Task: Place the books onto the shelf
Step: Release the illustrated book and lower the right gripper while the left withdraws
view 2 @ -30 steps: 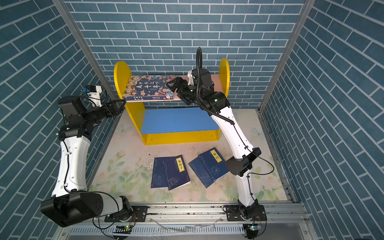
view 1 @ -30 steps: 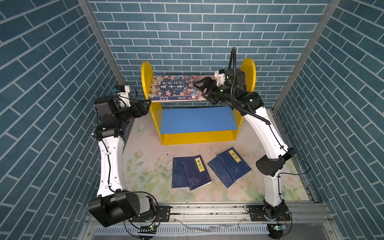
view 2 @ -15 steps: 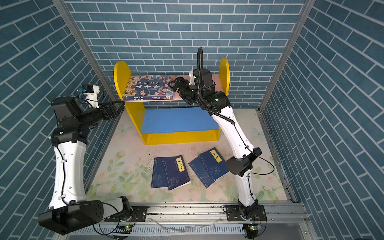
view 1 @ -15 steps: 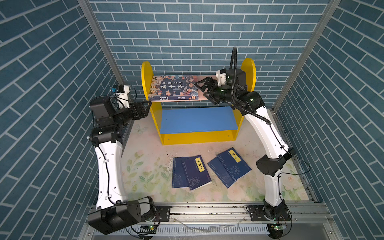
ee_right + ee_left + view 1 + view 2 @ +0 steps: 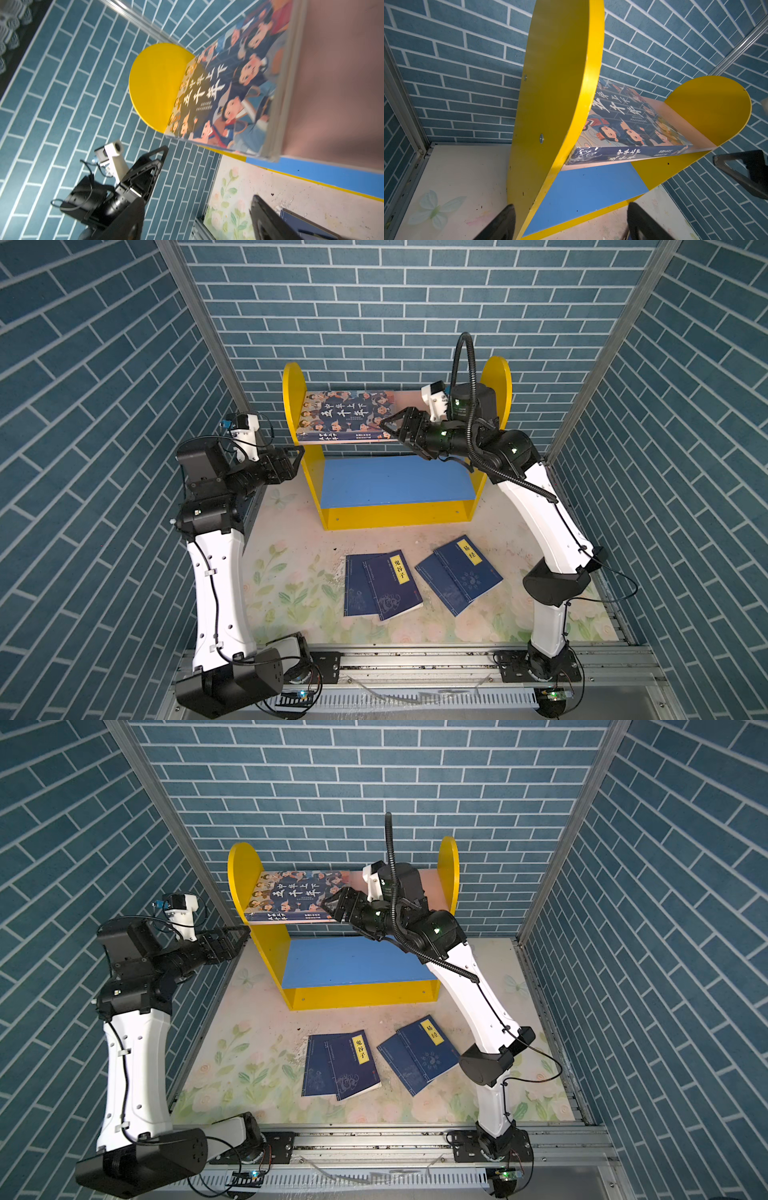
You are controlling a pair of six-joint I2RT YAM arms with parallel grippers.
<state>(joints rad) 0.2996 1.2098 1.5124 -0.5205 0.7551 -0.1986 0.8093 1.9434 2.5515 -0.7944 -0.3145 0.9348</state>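
Shows the thick book (image 5: 347,416) lying flat at the left end of the pink upper board (image 5: 409,400) of the shelf (image 5: 395,516), spine along the front edge, one end against the left side panel (image 5: 293,406). Catches the right gripper (image 5: 390,431) at that book's right end, spread wide and pinching nothing, with bare space between its fingers (image 5: 268,220) in the right wrist view; impossible to tell from the top views whether brushing the cover or just clear of it. Finds the left gripper (image 5: 293,464) outside the shelf, just beside the left side panel, likewise spread and empty. Leaves four thin navy books on the table (image 5: 299,539), toward the middle of its front edge: the left pair (image 5: 390,585) overlapped, the right pair (image 5: 463,572) overlapped and skewed, near each other but apart. Leaves the blue lower board (image 5: 395,481) bare. Reads as the close of the first placement, with one book of five shelved and apparently let go. Calls next for drawing the right gripper off the upper board and down to the nearer pair, then working a fingertip under a thin cover lying flat on the table, probably by levering at an edge, without dragging the partner book along
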